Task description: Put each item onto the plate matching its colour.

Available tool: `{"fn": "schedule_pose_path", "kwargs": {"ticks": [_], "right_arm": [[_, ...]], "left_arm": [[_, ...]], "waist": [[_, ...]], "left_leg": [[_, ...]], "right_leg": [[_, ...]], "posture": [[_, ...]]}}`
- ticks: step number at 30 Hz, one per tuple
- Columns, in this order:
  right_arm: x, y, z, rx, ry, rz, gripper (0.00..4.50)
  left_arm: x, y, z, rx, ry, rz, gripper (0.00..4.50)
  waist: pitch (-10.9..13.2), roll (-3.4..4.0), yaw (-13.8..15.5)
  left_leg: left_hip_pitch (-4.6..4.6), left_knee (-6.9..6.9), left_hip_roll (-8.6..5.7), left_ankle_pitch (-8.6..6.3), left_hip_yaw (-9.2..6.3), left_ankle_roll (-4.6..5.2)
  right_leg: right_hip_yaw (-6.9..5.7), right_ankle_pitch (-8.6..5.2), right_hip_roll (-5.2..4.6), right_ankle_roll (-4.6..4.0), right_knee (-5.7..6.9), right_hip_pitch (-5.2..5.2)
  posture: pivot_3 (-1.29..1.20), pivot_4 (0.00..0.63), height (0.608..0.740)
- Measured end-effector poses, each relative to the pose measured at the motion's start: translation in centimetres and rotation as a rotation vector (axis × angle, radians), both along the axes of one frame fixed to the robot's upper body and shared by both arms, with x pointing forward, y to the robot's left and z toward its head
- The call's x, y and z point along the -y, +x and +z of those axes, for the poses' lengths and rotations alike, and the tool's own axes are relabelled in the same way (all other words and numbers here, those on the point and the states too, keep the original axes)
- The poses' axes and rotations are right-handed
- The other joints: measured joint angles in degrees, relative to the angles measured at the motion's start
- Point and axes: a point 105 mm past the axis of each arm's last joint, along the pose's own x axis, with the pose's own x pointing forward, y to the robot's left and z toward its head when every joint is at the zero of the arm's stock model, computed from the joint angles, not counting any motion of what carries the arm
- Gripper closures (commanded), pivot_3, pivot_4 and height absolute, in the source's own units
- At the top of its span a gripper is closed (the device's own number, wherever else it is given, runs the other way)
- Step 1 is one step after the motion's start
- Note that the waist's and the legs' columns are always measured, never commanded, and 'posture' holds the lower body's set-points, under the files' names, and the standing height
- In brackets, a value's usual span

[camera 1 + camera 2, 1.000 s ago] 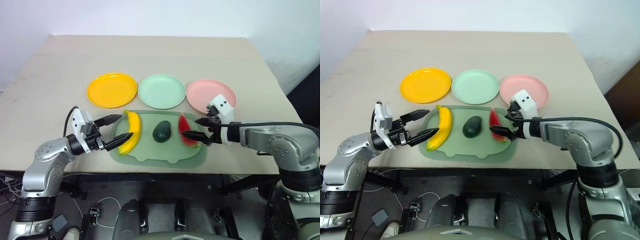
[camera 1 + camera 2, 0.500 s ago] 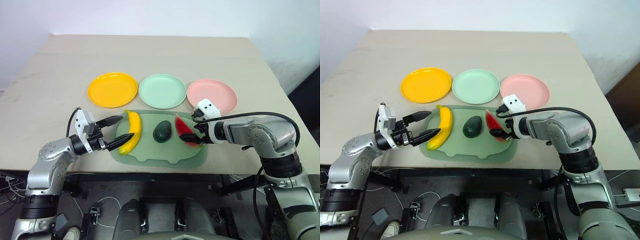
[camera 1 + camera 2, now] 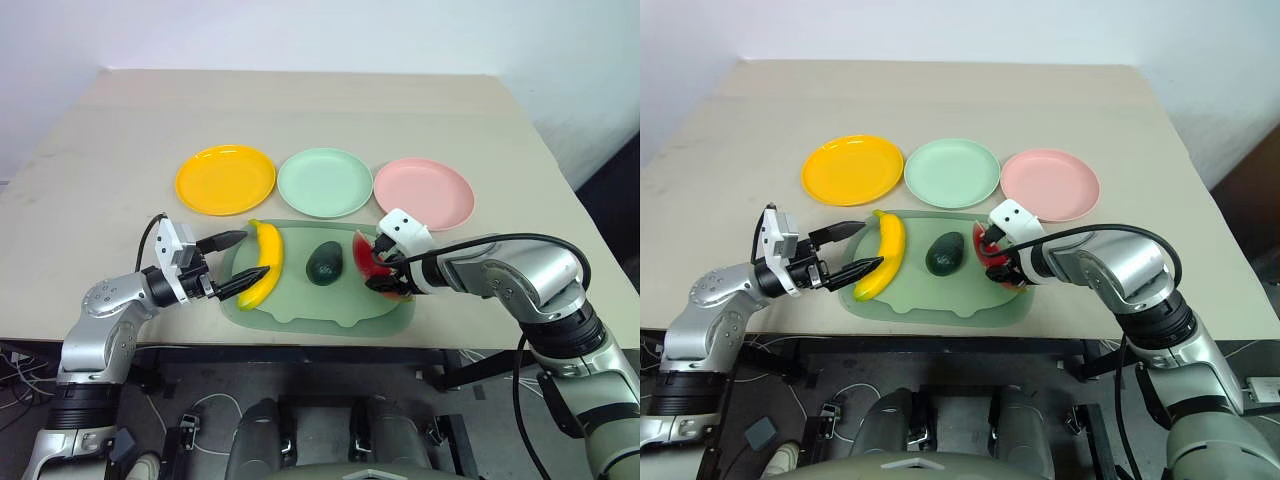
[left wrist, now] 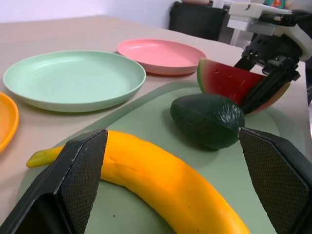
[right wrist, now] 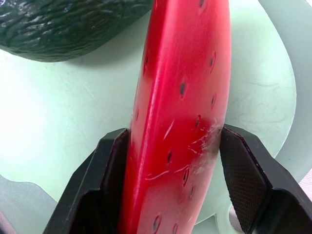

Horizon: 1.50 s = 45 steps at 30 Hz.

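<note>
Gripping the watermelon wedge (image 3: 372, 262) between its two black fingers, the right hand (image 3: 385, 278) sits at the lower right of the head view, over the right end of the pale green mat (image 3: 320, 300). In the right wrist view the fingers are pressed on both flat red faces of the wedge, so the hand is closed on it, and the wedge appears to rest on the mat, not yet lifted.

The relation that matters for the next move is where the pink plate (image 3: 424, 192) lies from this hand: it is just above and a little to the right in the frame, near the wedge but apart from it. The long axis of the wedge runs from the upper left down to the lower right. The right arm is clearly the nearer one to this plate, so I judge a short lift and carry toward the upper right would be enough.

The left hand (image 3: 232, 262) is at the lower left, spread wide, and it holds nothing. The banana (image 3: 265, 262) lies just beyond and below its fingertips, with its long axis almost vertical in the frame. The yellow plate (image 3: 225, 179) is just above it. The avocado (image 3: 324, 264) lies on the middle of the mat, below the green plate (image 3: 324, 182).
</note>
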Motion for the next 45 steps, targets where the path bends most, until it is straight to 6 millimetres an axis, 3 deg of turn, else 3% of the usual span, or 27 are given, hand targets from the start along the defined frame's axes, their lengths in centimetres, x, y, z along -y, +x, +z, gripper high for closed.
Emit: {"fn": "schedule_pose_path", "kwargs": {"ticks": [5, 9, 11, 17, 23, 27, 33, 37, 40, 43, 45], "right_arm": [[0.5, 0.2, 1.3, 0.028, 0.063, 0.018, 1.99], [2.0, 3.7, 6.4, 0.229, 0.129, -0.064, 1.99], [3.0, 5.5, 7.8, 0.283, 0.141, -0.121, 1.99], [4.9, 10.3, 5.3, 0.225, 0.095, -0.287, 1.99], [5.4, 13.0, 3.8, 0.206, 0.059, -0.378, 1.99], [5.7, 13.6, 2.5, 0.199, 0.039, -0.403, 1.99], [5.9, 14.1, 3.3, 0.243, 0.056, -0.399, 0.03], [6.1, 14.1, 4.2, 0.251, 0.100, -0.417, 0.03], [6.1, 13.5, 6.2, 0.234, 0.205, -0.453, 0.03], [6.2, 12.2, 8.0, 0.273, 0.242, -0.445, 0.03], [6.0, 10.8, 7.8, 0.263, 0.256, -0.427, 0.03]], "left_arm": [[-0.1, 0.0, -0.1, 0.000, -0.001, 0.007, 0.00], [-0.3, -0.1, -0.3, -0.008, -0.003, 0.023, 0.00], [-0.4, -0.2, -0.3, -0.006, -0.001, 0.031, 0.00], [-0.9, -0.8, -0.3, 0.000, 0.003, 0.065, 0.00], [-1.2, -1.2, -0.1, 0.013, 0.008, 0.093, 0.00], [-1.5, -1.4, -0.3, 0.009, 0.009, 0.115, 0.00], [-1.5, -1.5, -0.3, 0.013, 0.010, 0.124, 0.00], [-1.5, -1.5, -0.2, 0.015, 0.011, 0.126, 0.00], [-1.5, -1.5, -0.2, 0.016, 0.009, 0.125, 0.00], [-1.5, -1.3, 0.0, 0.022, 0.008, 0.122, 0.00], [-1.5, -1.2, 0.0, 0.023, 0.007, 0.119, 0.00]], "waist": [[0.0, 0.01, 0.0], [0.0, 0.01, -0.3], [0.0, 0.01, -0.3], [0.0, 0.04, -0.5], [0.0, 0.06, -1.0], [0.0, 0.07, -1.5], [0.1, 0.09, -1.6], [0.1, 0.11, -1.6], [0.1, 0.12, -1.6], [0.1, 0.11, -1.5], [0.1, 0.11, -1.5]], "left_leg": [[-0.08, 0.00, -0.01, 0.00, 0.04, 0.00], [-0.04, -0.01, 0.02, 0.01, 0.15, -0.01], [-0.02, -0.04, 0.03, 0.01, 0.19, -0.01], [-0.05, -0.04, 0.02, 0.01, 0.39, -0.02], [-0.06, -0.03, 0.02, 0.02, 0.44, -0.03], [-0.06, -0.04, 0.03, 0.02, 0.43, -0.03], [-0.05, -0.04, 0.04, 0.03, 0.43, -0.04], [-0.06, -0.03, 0.04, 0.03, 0.43, -0.04], [-0.07, -0.04, 0.05, 0.03, 0.42, -0.04], [-0.05, -0.05, 0.06, 0.02, 0.38, -0.04], [-0.05, -0.05, 0.06, 0.02, 0.37, -0.04]], "right_leg": [[0.03, 0.00, -0.01, 0.00, 0.01, -0.13], [0.09, 0.01, 0.04, -0.01, 0.04, -0.18], [0.11, 0.01, 0.04, -0.01, 0.02, -0.18], [0.24, 0.01, 0.04, 0.00, 0.12, -0.33], [0.26, 0.01, 0.04, 0.00, 0.15, -0.34], [0.26, 0.01, 0.04, 0.01, 0.16, -0.35], [0.29, 0.01, 0.04, 0.01, 0.17, -0.36], [0.30, 0.01, 0.04, 0.01, 0.17, -0.37], [0.32, 0.01, 0.04, 0.01, 0.17, -0.38], [0.32, 0.01, 0.04, 0.00, 0.14, -0.35], [0.32, 0.01, 0.03, 0.00, 0.13, -0.34]], "posture": [[0.00, 0.150, 0.695], [0.00, 0.150, 0.695], [0.00, 0.150, 0.695], [0.00, 0.150, 0.695], [0.00, 0.150, 0.695], [0.00, 0.150, 0.695], [0.00, 0.150, 0.695], [0.00, 0.150, 0.695], [0.00, 0.150, 0.695], [0.00, 0.150, 0.695], [0.00, 0.150, 0.695]]}}
